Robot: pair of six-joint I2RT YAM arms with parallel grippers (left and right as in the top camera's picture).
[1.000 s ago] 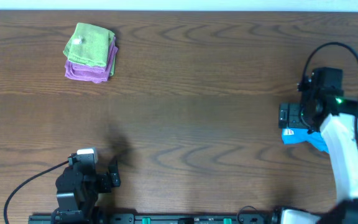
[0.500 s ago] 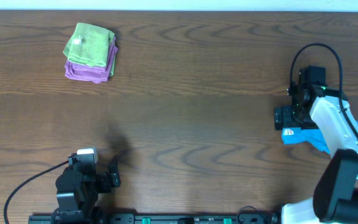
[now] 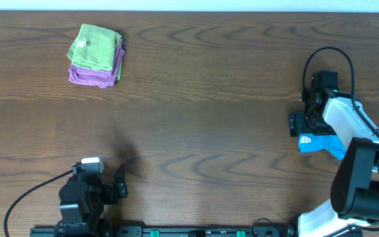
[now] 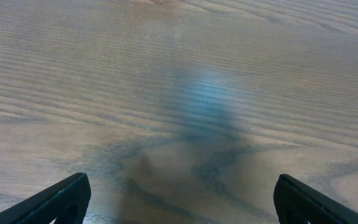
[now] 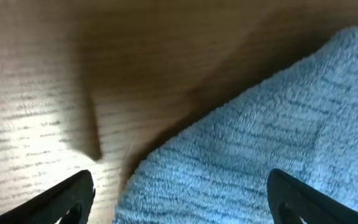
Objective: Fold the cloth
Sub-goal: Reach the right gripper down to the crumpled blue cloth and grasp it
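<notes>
Your right fingers are spread wide, one at each edge of the wrist view, and they have hold of nothing. The cloth lies bunched on the tabletop at the far right of the scene. Most of it is tucked under the right arm, with only a blue corner showing from overhead.

The wrist view shows why you're poised there. A rounded edge of the towel runs between the fingers, with bare wood on the left side, so to my eye you're lined up to pinch that border and drag the towel out flat. A white tag is visible from overhead.

Your left fingers are also fully apart and empty over bare wood at the near left, well away from the work and probably just out of the way. The green cloth sits stacked on the purple cloth at the far left, and neither is part of this job.
</notes>
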